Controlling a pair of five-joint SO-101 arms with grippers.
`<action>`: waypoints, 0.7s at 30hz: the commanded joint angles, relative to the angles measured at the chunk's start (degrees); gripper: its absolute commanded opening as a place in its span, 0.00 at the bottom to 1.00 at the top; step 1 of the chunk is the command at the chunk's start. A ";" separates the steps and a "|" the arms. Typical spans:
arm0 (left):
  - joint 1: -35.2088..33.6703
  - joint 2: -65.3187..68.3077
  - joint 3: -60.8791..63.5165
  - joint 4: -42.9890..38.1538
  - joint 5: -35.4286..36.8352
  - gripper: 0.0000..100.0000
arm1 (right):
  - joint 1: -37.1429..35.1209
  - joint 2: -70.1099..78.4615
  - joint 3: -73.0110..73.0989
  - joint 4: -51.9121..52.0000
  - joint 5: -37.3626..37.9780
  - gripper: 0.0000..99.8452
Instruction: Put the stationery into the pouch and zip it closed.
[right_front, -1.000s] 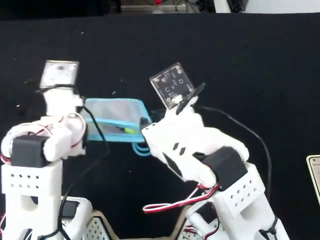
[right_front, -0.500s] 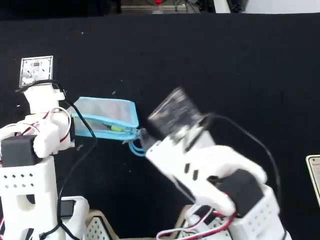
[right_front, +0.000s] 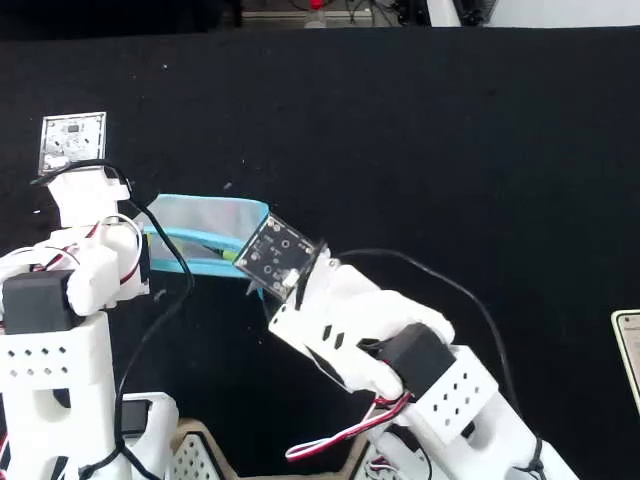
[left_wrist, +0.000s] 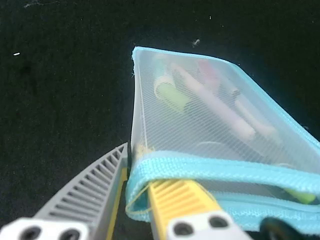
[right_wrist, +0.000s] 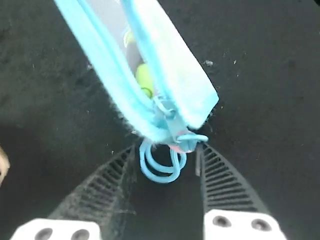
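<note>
Clamps translucent mesh pouch (left_wrist: 200, 110) at its woven turquoise edge with left gripper (left_wrist: 137, 167); spreads ribbed right gripper (right_wrist: 166, 150) around cord loop (right_wrist: 159, 169), apparently not touching.

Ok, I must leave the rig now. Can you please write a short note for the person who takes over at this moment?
Left gripper: shut on one corner of the mesh pouch, holding that end.
Right gripper: open, one finger on each side of the blue pull loop at the zip slider, not gripping it yet.
Things: the pens lie inside the pouch.
Done: the stationery is in.
Left: the mouth looks open beyond the slider. Probably close on the loop, then run the slider to the far end.
</note>
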 joint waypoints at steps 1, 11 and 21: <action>-1.01 -0.88 -0.75 -0.79 -0.35 0.03 | -0.53 -0.84 -0.13 -1.32 6.15 0.19; -1.01 -0.88 -0.75 -0.70 -0.44 0.03 | 4.66 -0.84 1.01 -1.76 14.07 0.20; -1.01 -0.88 -0.75 -0.70 -0.44 0.03 | 3.60 -0.84 8.75 -11.52 14.07 0.20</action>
